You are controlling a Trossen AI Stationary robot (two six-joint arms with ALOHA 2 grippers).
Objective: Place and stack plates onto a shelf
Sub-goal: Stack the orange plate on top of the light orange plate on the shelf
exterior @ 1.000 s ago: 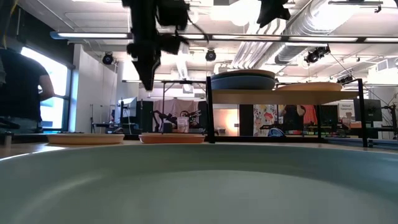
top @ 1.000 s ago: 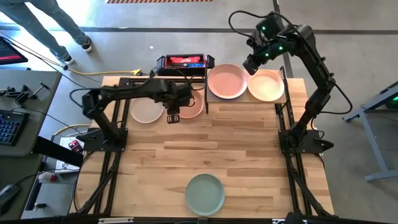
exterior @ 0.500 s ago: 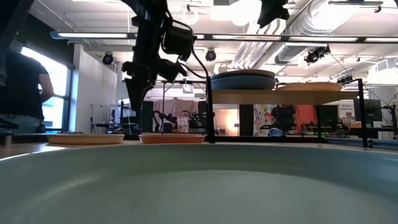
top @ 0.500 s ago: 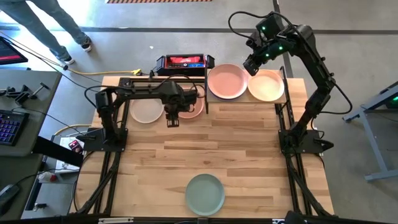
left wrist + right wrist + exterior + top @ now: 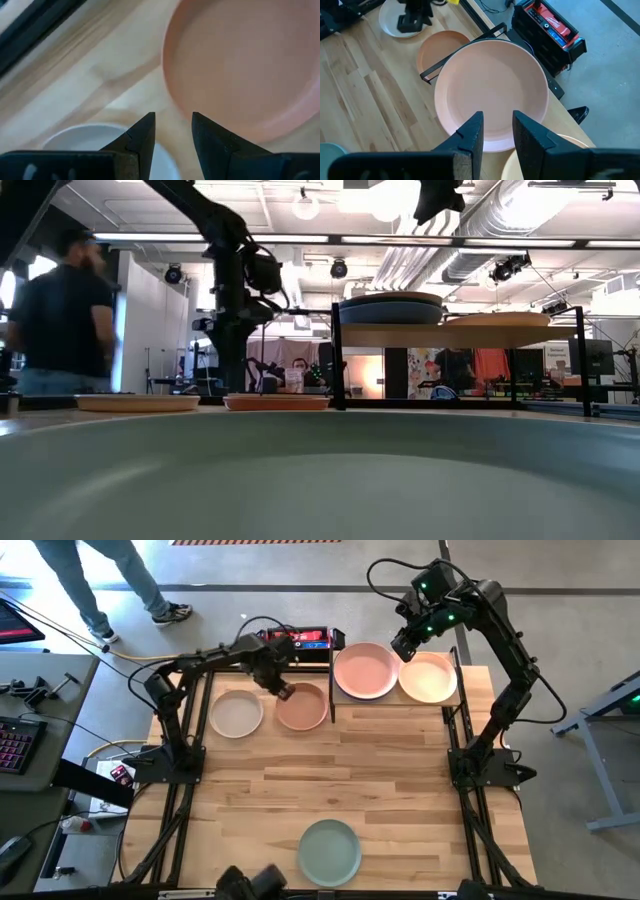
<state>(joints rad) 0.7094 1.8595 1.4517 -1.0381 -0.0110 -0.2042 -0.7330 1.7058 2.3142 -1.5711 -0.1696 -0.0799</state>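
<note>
A salmon plate (image 5: 304, 709) and a cream plate (image 5: 236, 714) lie on the table at the far left. The shelf (image 5: 462, 683) at the far right carries a pale pink plate (image 5: 364, 671) stacked on a blue one (image 5: 390, 310), and a cream-orange plate (image 5: 428, 678). A sage green plate (image 5: 330, 851) lies at the near edge. My left gripper (image 5: 284, 691) is open and empty over the salmon plate's far-left rim (image 5: 172, 95), between the two plates. My right gripper (image 5: 404, 643) is open and empty, high above the shelf beside the pink plate (image 5: 492, 95).
A black and red box (image 5: 297, 639) sits behind the table's far edge. The shelf's black posts (image 5: 337, 355) stand right of the salmon plate. A person (image 5: 55, 320) walks in the room behind. Bare wood (image 5: 330, 770) lies mid-table.
My left gripper has gone from the salmon plate's near-left side toward the table's far edge and has turned, so that it now stands at the plate's far-left rim. The plates have not moved. The person behind the table has walked.
</note>
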